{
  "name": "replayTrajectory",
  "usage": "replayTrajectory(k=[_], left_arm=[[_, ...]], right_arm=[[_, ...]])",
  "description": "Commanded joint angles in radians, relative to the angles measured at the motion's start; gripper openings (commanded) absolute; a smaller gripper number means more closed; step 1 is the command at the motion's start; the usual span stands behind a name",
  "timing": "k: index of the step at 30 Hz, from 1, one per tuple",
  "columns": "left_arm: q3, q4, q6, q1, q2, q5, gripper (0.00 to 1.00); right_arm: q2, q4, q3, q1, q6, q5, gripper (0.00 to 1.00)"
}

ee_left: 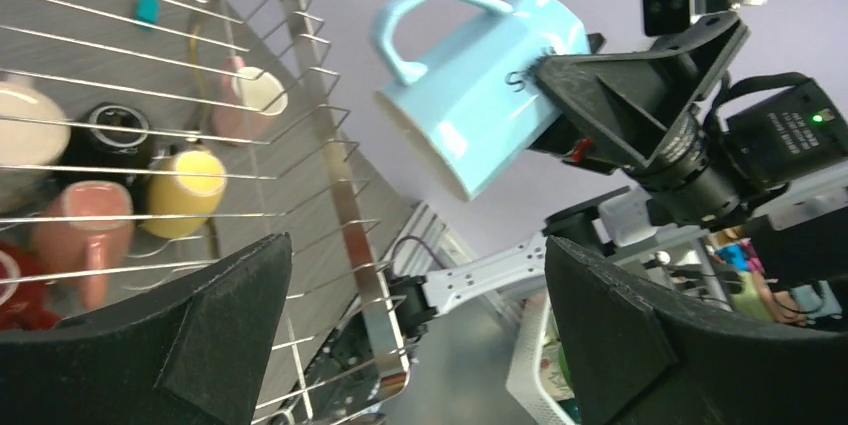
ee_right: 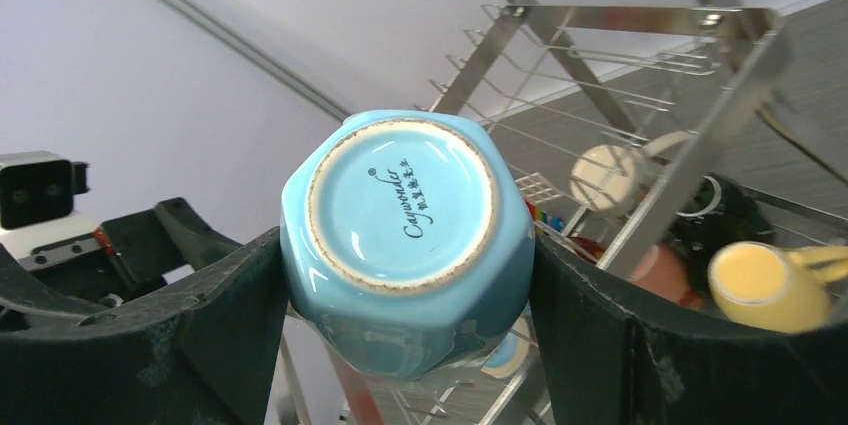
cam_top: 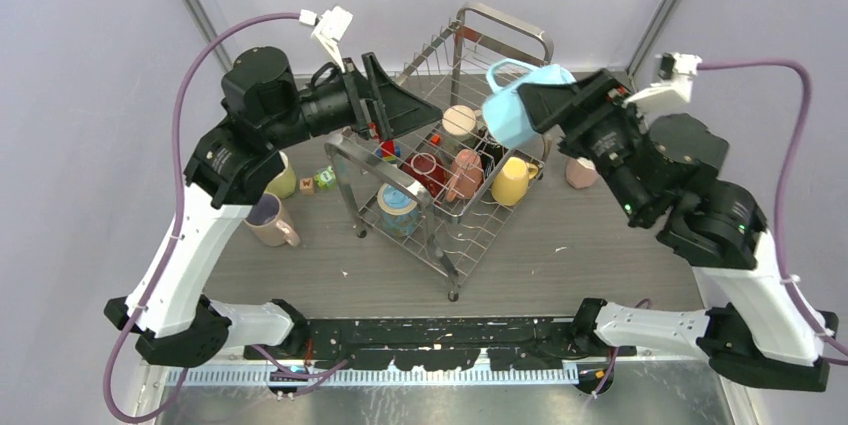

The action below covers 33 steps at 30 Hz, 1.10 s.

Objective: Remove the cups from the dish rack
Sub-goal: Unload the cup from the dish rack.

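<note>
One light-blue cup [ee_left: 480, 95] sits clamped in the right tool [ee_right: 405, 255], held above the dish rack's [cam_top: 385, 167] far right side; the left tool [ee_left: 415, 255] gapes apart, holding nothing, over the rack's left side; other cups [cam_top: 465, 175] lie inside the rack, mid-bench [cam_top: 560, 255].

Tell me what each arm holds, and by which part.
Right jaws grip the light blue cup across its body, near the base; left jaws open, empty.

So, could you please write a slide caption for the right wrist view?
Right end effector holds a light blue mug, its base facing the camera, with the dish rack behind.
</note>
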State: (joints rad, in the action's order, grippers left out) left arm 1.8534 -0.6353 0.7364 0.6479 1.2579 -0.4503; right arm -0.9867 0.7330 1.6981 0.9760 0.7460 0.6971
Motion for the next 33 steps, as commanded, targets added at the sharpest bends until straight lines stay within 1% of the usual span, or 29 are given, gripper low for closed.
replayTrajectory(k=[1,5,9,12,17,23,30,33], left_arm=[[-0.057,0.211,0.127,0.022,-0.016,-0.056,0.97],[-0.122,0.347,0.221,0.023,-0.034,-0.084,0.95],[-0.156,0.406,0.266,0.022,-0.054,-0.081,0.93],[-0.193,0.469,0.306,0.022,-0.071,-0.079,0.89],[-0.253,0.596,0.405,0.022,-0.083,-0.090,0.79],[-0.302,0.725,0.497,0.022,-0.082,-0.108,0.71],[-0.343,0.812,0.572,0.024,-0.073,-0.123,0.60],[-0.355,0.833,0.592,0.022,-0.075,-0.122,0.53]], right_arm=[[-0.056,-0.270,0.072,0.003,0.019,-0.092,0.02],[-0.104,-0.339,0.081,0.004,0.052,-0.147,0.02],[-0.110,-0.397,0.059,0.005,0.072,-0.175,0.02],[-0.089,-0.444,0.018,0.004,0.085,-0.177,0.02],[-0.057,-0.508,-0.054,0.003,0.125,-0.197,0.02],[-0.017,-0.599,-0.136,0.003,0.170,-0.224,0.02],[-0.036,-0.706,-0.192,0.004,0.213,-0.265,0.02],[-0.038,-0.775,-0.230,0.003,0.226,-0.271,0.02]])
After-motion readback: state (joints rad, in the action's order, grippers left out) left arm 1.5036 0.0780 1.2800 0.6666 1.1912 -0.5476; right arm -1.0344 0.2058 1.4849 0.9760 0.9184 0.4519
